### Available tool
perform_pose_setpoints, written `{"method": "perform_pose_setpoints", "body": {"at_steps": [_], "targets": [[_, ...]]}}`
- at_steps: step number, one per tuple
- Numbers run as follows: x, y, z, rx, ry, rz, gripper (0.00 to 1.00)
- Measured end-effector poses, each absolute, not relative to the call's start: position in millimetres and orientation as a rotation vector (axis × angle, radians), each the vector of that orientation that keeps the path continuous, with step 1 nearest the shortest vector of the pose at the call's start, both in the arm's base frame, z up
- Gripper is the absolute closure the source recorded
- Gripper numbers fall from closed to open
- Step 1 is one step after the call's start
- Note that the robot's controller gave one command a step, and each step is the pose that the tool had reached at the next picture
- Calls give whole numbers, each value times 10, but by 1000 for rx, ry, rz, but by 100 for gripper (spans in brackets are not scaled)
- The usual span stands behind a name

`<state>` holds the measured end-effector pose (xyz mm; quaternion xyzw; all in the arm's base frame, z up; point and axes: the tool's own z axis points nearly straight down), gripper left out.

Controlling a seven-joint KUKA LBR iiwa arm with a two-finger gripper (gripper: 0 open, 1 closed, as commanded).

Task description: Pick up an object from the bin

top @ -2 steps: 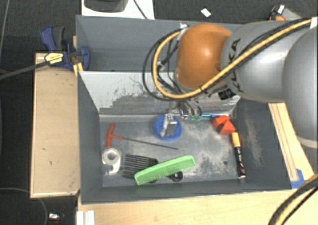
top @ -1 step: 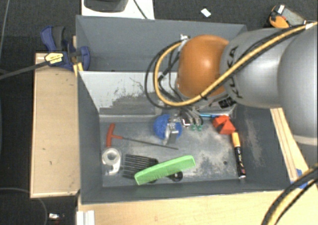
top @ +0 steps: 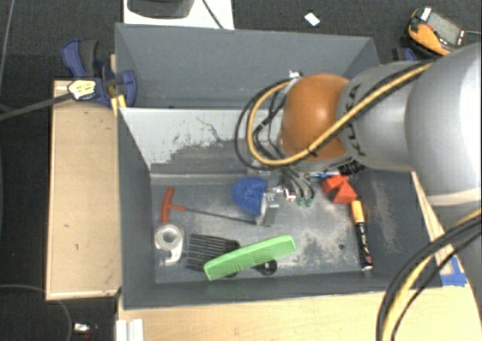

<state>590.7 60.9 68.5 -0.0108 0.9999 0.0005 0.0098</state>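
The gripper [top: 271, 206] stands low in the bin [top: 188, 132], close to the floor near its middle, beneath the orange wrist cover [top: 312, 115]. That cover and its cables hide enough of the gripper that I cannot tell how far open it is, and nothing can be confirmed as held. Touching it or just beside it, on the side away from the arm, lies a blue rounded object [top: 247, 192]. This is the nearest thing and, in my judgement, the likely candidate, though it cannot be settled whether the gripper is round it or merely alongside. A red T-handled implement [top: 167, 202] lies further out on that same side, the end of its thin metal shaft just beside the gripper. On the arm's side, near but apart, is an orange-red block [top: 341, 190], and beyond it a black-and-orange marker [top: 362, 235] along the wall. Toward the near wall lie a green comb [top: 252, 257], a black comb [top: 211, 245] and a silver metal ring [top: 169, 240], all well apart from the gripper. Assessment: the step in hand is the approach or closing at the pick point; no lift is evident. The next move calls for a firm closure on the blue object alone, clear of the shaft, then a straight lift. The rounded shape may slip if gripped off centre.
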Motion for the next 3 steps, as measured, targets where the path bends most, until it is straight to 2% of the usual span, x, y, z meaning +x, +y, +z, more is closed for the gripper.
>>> {"method": "perform_pose_setpoints", "body": {"at_steps": [1,2,3], "targets": [[5860,644,706,-19,3125,5,100],[5860,643,709,-18,3125,5,100],[5850,641,975,-18,3127,5,100]]}}
